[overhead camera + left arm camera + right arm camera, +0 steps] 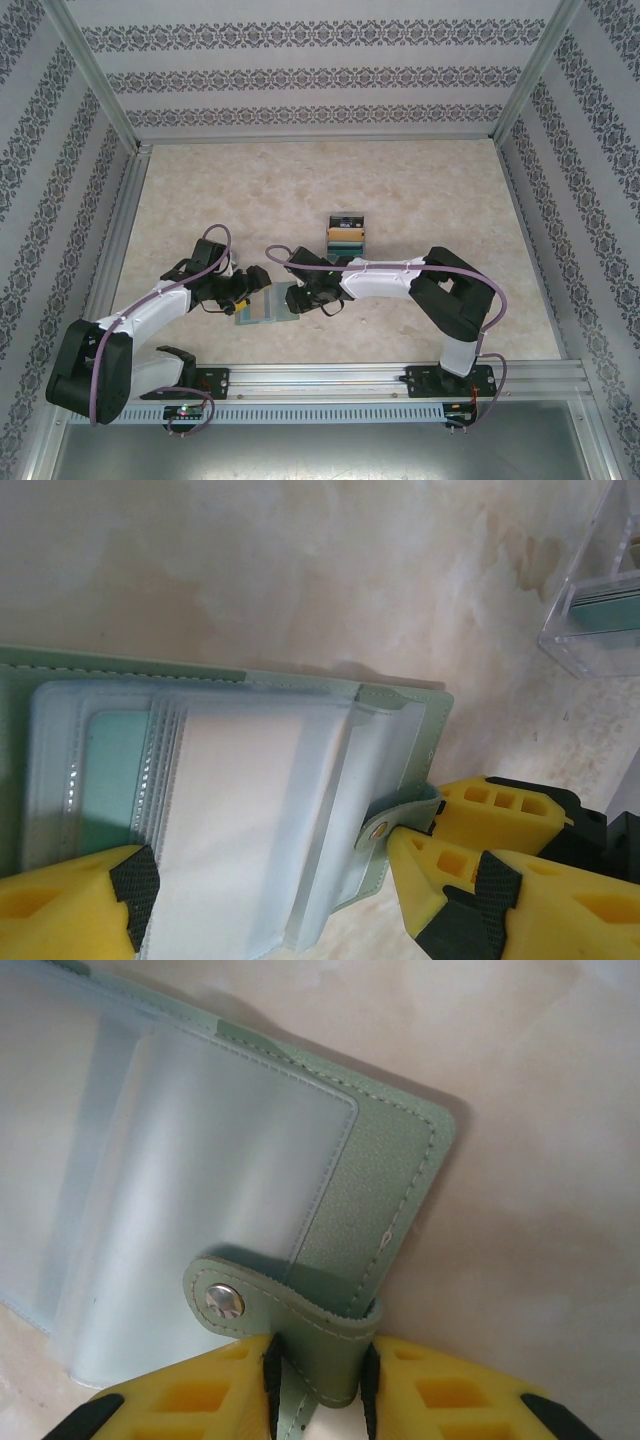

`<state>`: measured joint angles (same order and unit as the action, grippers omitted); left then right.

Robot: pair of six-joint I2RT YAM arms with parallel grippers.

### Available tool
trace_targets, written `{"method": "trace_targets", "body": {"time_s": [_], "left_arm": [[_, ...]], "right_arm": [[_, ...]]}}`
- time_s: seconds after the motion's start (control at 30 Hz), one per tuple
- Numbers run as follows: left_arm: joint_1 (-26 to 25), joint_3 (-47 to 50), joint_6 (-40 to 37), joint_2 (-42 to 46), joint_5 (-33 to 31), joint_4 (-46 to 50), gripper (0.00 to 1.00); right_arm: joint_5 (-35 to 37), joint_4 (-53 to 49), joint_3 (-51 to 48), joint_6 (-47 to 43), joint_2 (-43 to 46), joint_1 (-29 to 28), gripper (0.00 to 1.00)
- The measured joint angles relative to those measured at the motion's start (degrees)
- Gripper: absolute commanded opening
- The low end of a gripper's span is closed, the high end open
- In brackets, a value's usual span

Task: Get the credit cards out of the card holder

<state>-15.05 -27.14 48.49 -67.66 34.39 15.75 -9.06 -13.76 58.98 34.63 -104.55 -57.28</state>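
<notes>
Surface: beige, marbled tabletop (420, 180).
Card holder: pale green, stitched, two-panel card holder (268, 308) lay open and flat near the front of the tabletop, between the two grippers.
Sleeves: clear, frosted plastic sleeves (250, 810) were fanned over the inner face of the card holder (400, 705). A teal-green card (110, 770) sat inside the sleeve at the left of the left wrist view.
Strap: short green closure strap (320, 1330) with a round metal snap stud (225, 1302), curled up from the edge of the card holder (400, 1160).
Right gripper: right gripper (300, 298) was at the right edge of the holder. Its yellow fingers were pressed onto the strap from both sides — a pinch, seen close in the right wrist view (318, 1360).
Left gripper: left gripper (252, 293) was at the left half of the holder with its fingers spread wide, one on each side of the sleeve stack (310, 890), and it held nothing. Whether the black pads touched the plastic could not be told.
Box: small clear plastic box (590, 630) stood on the tabletop, apart from the holder on its far side.
Cards at the box: black card with white marks (346, 217), tan-gold card (346, 232) and a teal-green edge nearest the arms — stacked close together.
</notes>
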Motion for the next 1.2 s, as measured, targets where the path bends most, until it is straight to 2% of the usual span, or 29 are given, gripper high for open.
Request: {"method": "trace_targets", "body": {"time_s": [0.17, 0.37, 0.53, 0.83, 1.2], "left_arm": [[-0.1, 0.0, 0.0, 1.2, -0.5, 0.5, 0.85], [-0.3, -0.2, -0.1, 7.2, -6.1, 5.2, 0.85], [-0.3, -0.2, -0.1, 7.5, -8.5, 7.4, 0.85], [-0.3, -0.2, -0.2, 4.0, -6.8, 7.0, 0.84], [-0.3, -0.2, -0.2, 8.1, -6.6, 6.8, 0.84]], "right_arm": [[0.0, 0.0, 0.0, 0.0, 0.0, 0.0, 0.31], [0.5, 0.0, 0.0, 0.0, 0.0, -0.3, 0.29], [0.6, 0.0, 0.0, 0.0, 0.0, -0.3, 0.29], [0.6, 0.1, 0.0, 0.2, 0.0, -0.3, 0.29], [0.6, 0.1, 0.0, 0.2, -0.1, -0.3, 0.29]]}}
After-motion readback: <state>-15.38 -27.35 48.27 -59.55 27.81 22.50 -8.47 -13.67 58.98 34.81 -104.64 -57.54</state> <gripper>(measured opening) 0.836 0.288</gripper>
